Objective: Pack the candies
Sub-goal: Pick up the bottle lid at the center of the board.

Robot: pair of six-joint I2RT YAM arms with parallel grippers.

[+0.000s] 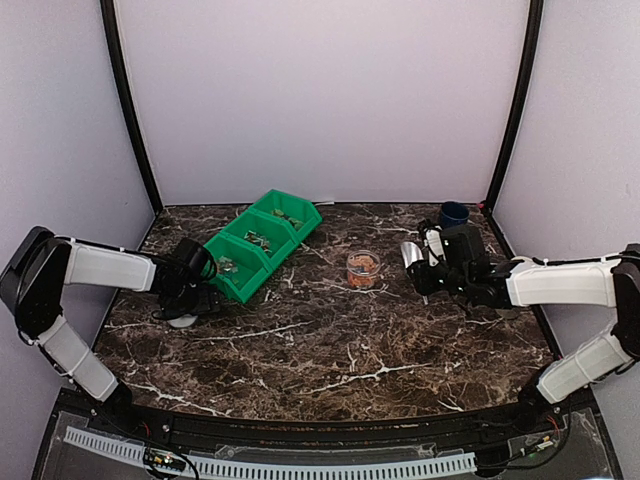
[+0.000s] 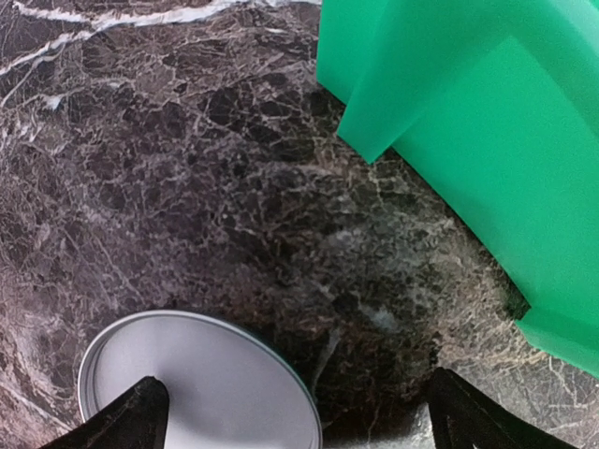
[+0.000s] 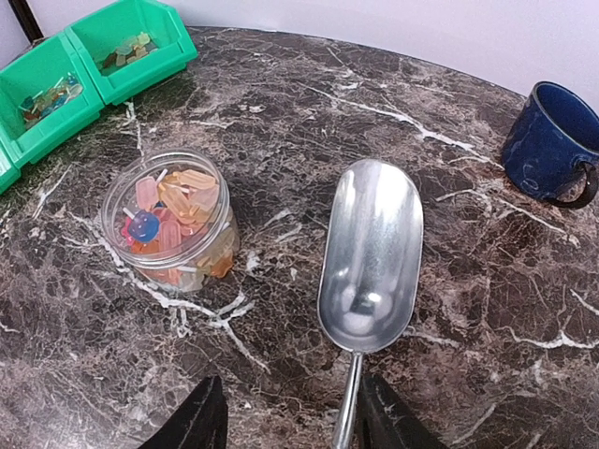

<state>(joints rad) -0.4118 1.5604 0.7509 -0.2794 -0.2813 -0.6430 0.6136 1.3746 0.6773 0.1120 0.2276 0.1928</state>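
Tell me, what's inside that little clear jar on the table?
Candies, orange, pink and yellow, plus one blue piece, fill the open jar nearly to its rim. The top pieces cover those beneath, so the bottom layer can't be made out.

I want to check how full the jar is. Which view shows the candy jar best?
The right wrist view: the jar sits close, open-topped, its candies individually visible, beside the scoop. The top external view shows the jar only as a small orange blur at mid-table. The left wrist view misses it.
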